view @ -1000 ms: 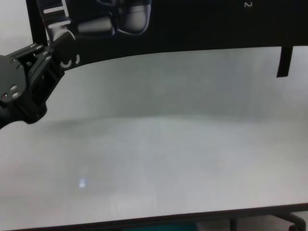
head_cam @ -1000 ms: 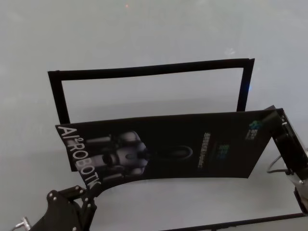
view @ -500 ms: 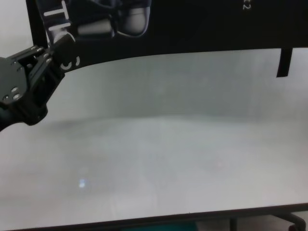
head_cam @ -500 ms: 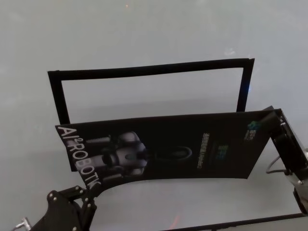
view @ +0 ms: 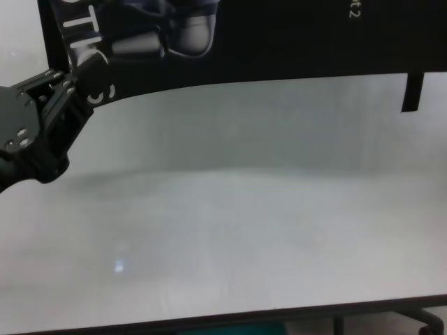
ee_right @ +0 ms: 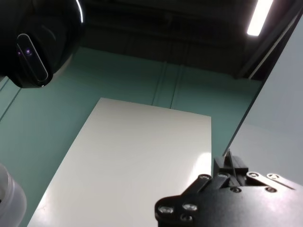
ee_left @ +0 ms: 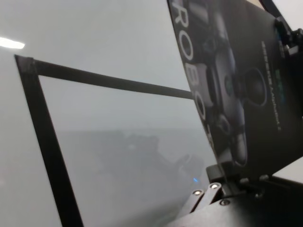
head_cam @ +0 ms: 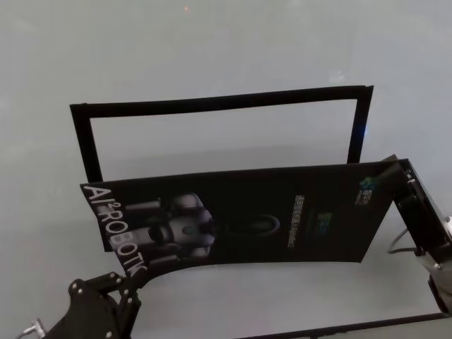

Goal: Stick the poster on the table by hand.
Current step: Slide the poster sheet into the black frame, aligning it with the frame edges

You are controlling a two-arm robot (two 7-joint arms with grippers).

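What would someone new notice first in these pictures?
A black poster held off the white table, one claw at each end: left claw at the near-left corner, right claw at the right edge. Behind it, a black tape frame lies on the table.

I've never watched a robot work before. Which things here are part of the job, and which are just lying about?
Part of the job:
- poster, held up between both grippers
- left gripper, shut on its lower corner
- right gripper, shut on its far corner
- table

Just there:
- black tape frame, stuck on the table, open on the near side
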